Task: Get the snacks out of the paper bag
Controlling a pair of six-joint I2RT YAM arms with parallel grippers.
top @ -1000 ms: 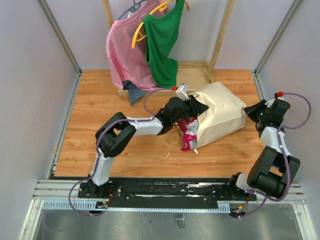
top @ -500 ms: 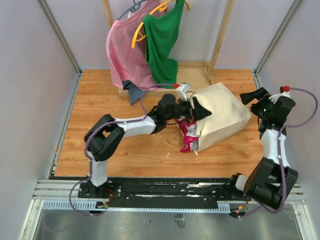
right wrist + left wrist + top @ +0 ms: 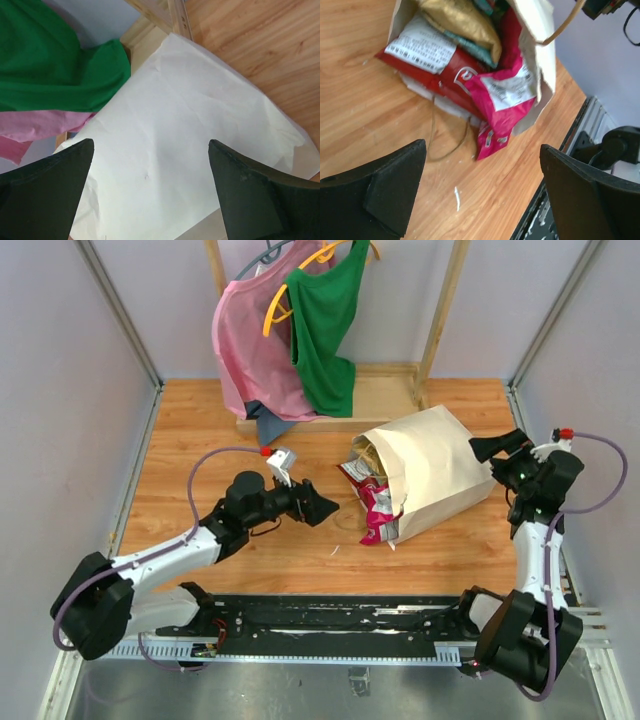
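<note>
Snacks point(image 3: 374, 502) lie ahead of the left tool point(image 3: 322, 508), apart.

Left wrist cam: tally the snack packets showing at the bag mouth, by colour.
gold packet: 1
red packet: 1
pink packet: 1
teal packet: 1, only an edge shows
Total: 4 visible; the paper bag may hide more.

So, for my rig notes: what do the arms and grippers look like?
The left arm and right arm: white tubes, black joints, looping purple cables, a red cap near each wrist. The left gripper and right gripper have black wedge-shaped fingers.
</note>
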